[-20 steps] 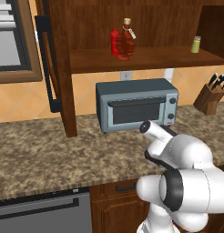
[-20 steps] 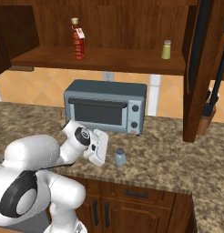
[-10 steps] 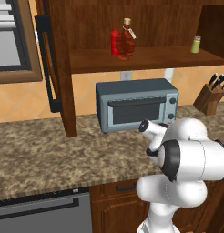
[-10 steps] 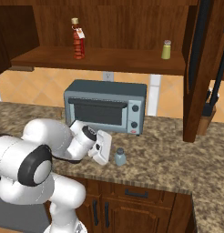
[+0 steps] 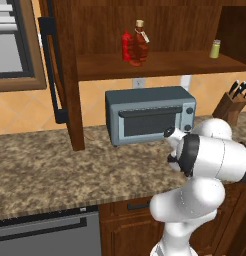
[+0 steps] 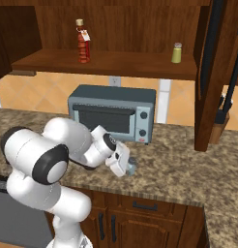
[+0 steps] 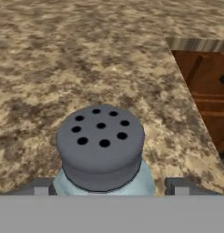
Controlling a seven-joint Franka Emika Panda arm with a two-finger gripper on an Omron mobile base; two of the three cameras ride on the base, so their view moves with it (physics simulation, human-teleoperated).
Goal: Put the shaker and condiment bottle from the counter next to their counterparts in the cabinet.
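The pale blue-grey shaker (image 7: pixel 101 145) with its grey holed cap stands upright on the granite counter (image 7: pixel 63 54) near the front edge. My gripper (image 7: pixel 109 186) is open and straddles it, one fingertip on each side of its body with a small gap. From the right base view the gripper (image 6: pixel 124 163) reaches the shaker (image 6: pixel 132 166) from the left. On the cabinet shelf (image 5: pixel 165 64) the red-brown condiment bottle (image 5: pixel 139 47) stands beside the red squeeze bottle (image 5: pixel 126 46). The yellow-green shaker (image 5: pixel 215 49) is at the shelf's right end.
A grey toaster oven (image 5: pixel 150 115) sits on the counter under the shelf, just behind my arm. A knife block (image 5: pixel 232 102) stands at the right. The open cabinet door (image 5: pixel 65 75) with a black bar handle (image 5: pixel 51 70) hangs at the left. The counter edge (image 7: pixel 196 44) is close by.
My hand has slid to the right along the counter, closing the gap to the shaker, which now sits between the fingers. The shelf items have not moved.
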